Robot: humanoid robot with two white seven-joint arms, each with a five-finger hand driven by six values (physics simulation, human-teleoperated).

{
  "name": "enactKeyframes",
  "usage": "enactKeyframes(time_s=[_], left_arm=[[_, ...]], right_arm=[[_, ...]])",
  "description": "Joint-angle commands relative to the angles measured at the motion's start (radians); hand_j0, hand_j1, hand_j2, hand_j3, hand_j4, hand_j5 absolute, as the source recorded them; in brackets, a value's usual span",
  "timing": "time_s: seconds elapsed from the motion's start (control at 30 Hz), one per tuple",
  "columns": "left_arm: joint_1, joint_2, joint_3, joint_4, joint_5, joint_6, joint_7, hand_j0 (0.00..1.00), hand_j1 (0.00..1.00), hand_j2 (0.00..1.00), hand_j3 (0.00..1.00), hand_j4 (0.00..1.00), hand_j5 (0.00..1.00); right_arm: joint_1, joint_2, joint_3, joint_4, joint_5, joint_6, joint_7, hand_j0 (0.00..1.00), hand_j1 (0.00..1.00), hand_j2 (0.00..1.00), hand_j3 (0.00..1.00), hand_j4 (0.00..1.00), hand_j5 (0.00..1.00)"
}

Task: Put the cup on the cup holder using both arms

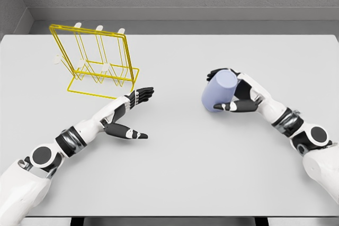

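Head view
Surface (175,168): flat, matte, pale grey, with a grey wall behind its far edge.
Cup (218,91): smooth lavender cylinder, standing mouth down, on the surface right of the middle, well apart from the holder.
Right robot hand (237,95): white shell with black fingers, curled round the cup; fingers (216,74) wrap round its far side, thumb presses its lower side.
Holder (96,62): thin yellow wire frame, a tilted rectangle on a rectangular base, with white-tipped pegs along the top bar; stands at the far left of the surface.
Left robot hand (132,110): fingers stretched out straight, thumb spread wide, holding nothing; just in front of the holder's base, not touching it.
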State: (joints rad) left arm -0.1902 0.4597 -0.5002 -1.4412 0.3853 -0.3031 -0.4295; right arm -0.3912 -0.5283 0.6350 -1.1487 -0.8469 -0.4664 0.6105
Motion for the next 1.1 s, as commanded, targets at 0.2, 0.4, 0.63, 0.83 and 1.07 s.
enactKeyframes(time_s=[0.2, 0.4, 0.63, 0.83, 1.07], left_arm=[[0.000, -0.009, 0.000, 0.001, 0.006, -0.001, 0.002, 1.00, 1.00, 1.00, 1.00, 1.00, 1.00], [0.000, -0.007, 0.002, -0.001, 0.006, 0.001, 0.002, 1.00, 1.00, 1.00, 1.00, 1.00, 1.00], [0.000, -0.007, 0.002, 0.001, 0.006, -0.001, 0.000, 1.00, 1.00, 1.00, 1.00, 1.00, 1.00], [0.000, -0.007, 0.002, 0.002, 0.006, 0.001, 0.000, 1.00, 1.00, 1.00, 1.00, 1.00, 1.00], [0.000, -0.018, 0.003, 0.004, 0.006, -0.001, 0.003, 1.00, 1.00, 1.00, 1.00, 1.00, 1.00]], right_arm=[[0.000, 0.068, 0.029, -0.005, 0.054, 0.005, 0.000, 0.70, 0.70, 0.70, 0.70, 0.70, 0.70], [-0.002, 0.086, 0.034, 0.003, 0.083, 0.014, 0.000, 0.70, 0.70, 0.70, 0.70, 0.70, 0.70], [-0.006, 0.113, 0.034, 0.030, 0.126, 0.017, 0.000, 0.70, 0.70, 0.70, 0.70, 0.70, 0.70], [-0.008, 0.114, 0.041, 0.032, 0.127, 0.015, 0.000, 0.85, 0.85, 0.85, 0.85, 0.85, 0.85], [-0.008, 0.114, 0.038, 0.032, 0.201, 0.011, 0.000, 1.00, 1.00, 1.00, 1.00, 1.00, 1.00]])
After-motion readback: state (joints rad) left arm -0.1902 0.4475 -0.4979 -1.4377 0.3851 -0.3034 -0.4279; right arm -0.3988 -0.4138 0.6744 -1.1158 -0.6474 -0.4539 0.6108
